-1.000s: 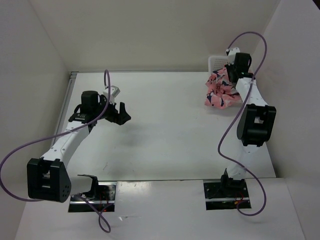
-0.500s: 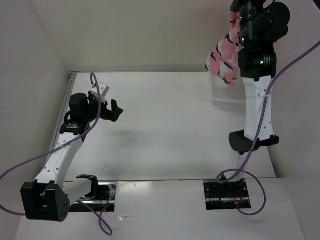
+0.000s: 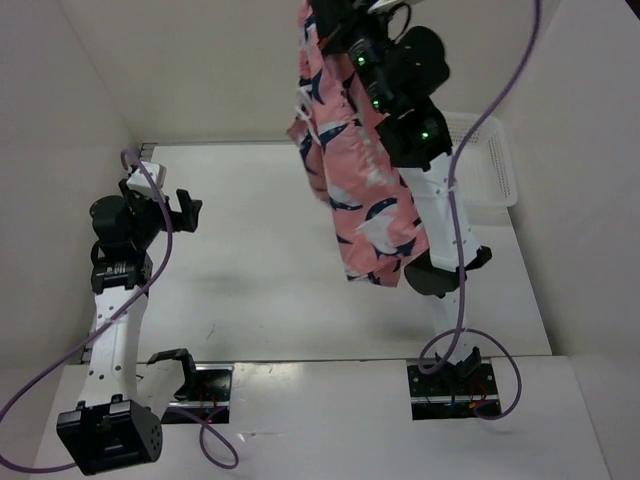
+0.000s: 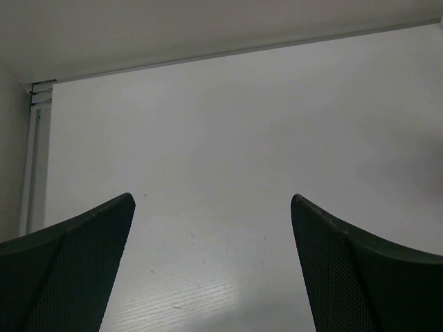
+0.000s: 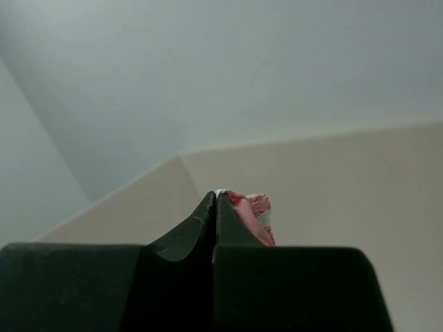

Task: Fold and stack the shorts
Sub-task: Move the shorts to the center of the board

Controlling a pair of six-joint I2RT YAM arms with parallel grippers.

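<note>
The shorts [image 3: 350,170] hang from my right gripper [image 3: 325,15] above the middle of the table [image 3: 260,270]. The basket [image 3: 490,165] stands at the far right, and my left gripper [image 3: 175,205] is over the left side.

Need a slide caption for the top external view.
Right gripper holds the shorts high over the table; open left gripper hovers apart.

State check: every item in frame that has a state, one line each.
shorts: airborne, hanging unfolded from the right tool.
right tool: shut on the shorts' top edge, raised high.
left tool: open, empty, over the table.
mesh basket: open side up, far right of the table, partly hidden.
</note>
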